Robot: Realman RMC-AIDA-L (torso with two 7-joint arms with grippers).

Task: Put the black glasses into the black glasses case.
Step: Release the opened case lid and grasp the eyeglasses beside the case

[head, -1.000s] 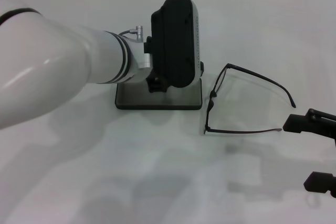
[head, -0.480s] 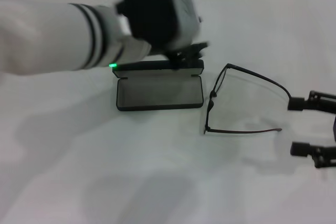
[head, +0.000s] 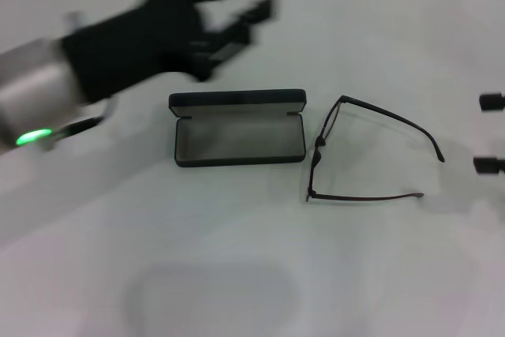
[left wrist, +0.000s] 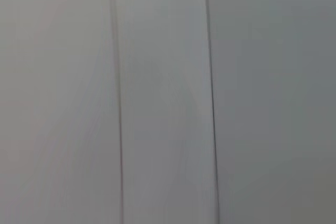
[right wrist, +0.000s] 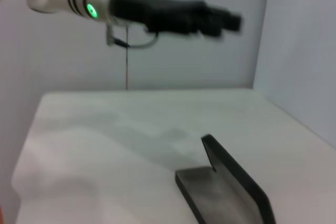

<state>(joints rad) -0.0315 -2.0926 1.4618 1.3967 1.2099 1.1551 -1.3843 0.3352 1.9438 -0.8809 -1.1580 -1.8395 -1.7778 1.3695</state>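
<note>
The black glasses (head: 367, 150) lie on the white table (head: 237, 274), temple arms unfolded, just beside the black glasses case (head: 238, 137), which sits open with its grey lining up. The left gripper (head: 237, 1) hangs above and behind the case, fingers spread, holding nothing. The right gripper (head: 492, 133) waits near the glasses' temple tips, its two fingertips apart, empty.

The left gripper (head: 237, 1) is a chunky black unit with two stubby black fingers (head: 256, 12), joined to a pale grey-white cylindrical wrist (head: 31, 96). A green light (head: 30, 136) glows on that wrist, at about 8 o'clock from the fingers. A thin dark cable (right wrist: 123, 41) loops beneath it. The right gripper (head: 491, 133) shows only two small black fingertips.
</note>
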